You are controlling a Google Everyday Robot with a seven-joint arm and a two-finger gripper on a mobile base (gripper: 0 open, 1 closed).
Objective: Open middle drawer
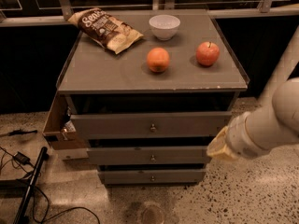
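Note:
The middle drawer is the second of three grey drawer fronts of the cabinet, with a small round metal knob at its centre. Its front sits a little behind the top drawer front, and the narrower bottom drawer front is below it. My white arm comes in from the right. The gripper is at its yellowish end, level with the middle drawer's right end and in front of it, well to the right of the knob.
On the cabinet top lie a chip bag, a white bowl, an orange and a red apple. A cardboard box stands at the cabinet's left side. Cables lie on the floor at the left.

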